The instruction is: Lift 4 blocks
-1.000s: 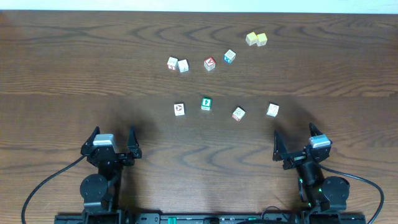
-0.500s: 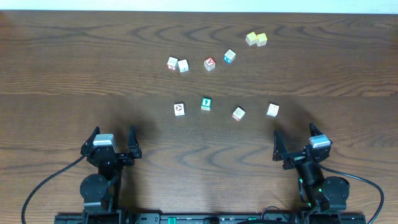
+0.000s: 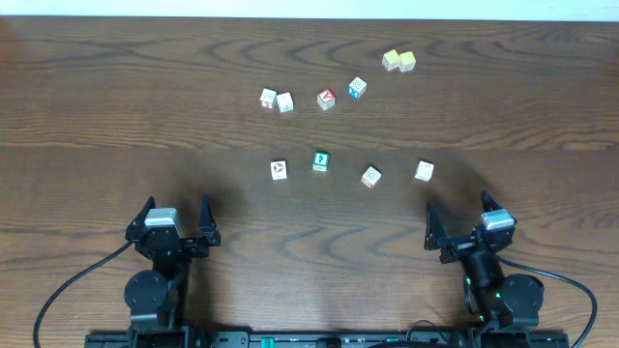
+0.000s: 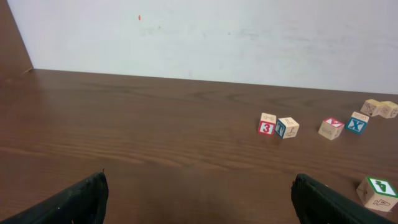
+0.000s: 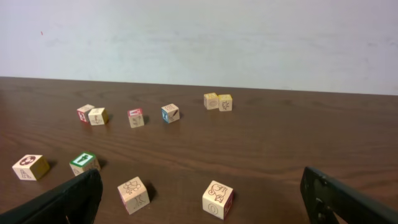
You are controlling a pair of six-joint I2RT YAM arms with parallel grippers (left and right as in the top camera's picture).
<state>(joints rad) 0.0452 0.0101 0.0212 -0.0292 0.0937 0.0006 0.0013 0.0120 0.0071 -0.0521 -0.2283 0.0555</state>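
The four blocks lie apart in a loose row across the table's middle: one with a red-black picture [image 3: 279, 170], one with a green letter [image 3: 321, 161], and two pale ones [image 3: 371, 177] [image 3: 424, 171]. My left gripper [image 3: 176, 209] stands open near the front edge, short of the row and to its left. In the left wrist view the green-letter block [image 4: 377, 191] shows, beyond the right finger [image 4: 323, 202]. My right gripper [image 3: 458, 205] is open, just short of the row's right end. Its wrist view shows the two pale blocks [image 5: 133, 194] [image 5: 217, 199] ahead of its fingers, untouched.
Farther back lies a second line of cubes: a red-faced one [image 3: 268, 98], a pale one [image 3: 284, 101], another red one [image 3: 326, 99], a blue one [image 3: 357, 88]. Two pale yellow cubes [image 3: 398, 61] sit touching at the back right. A white wall [image 4: 199, 37] bounds the far edge.
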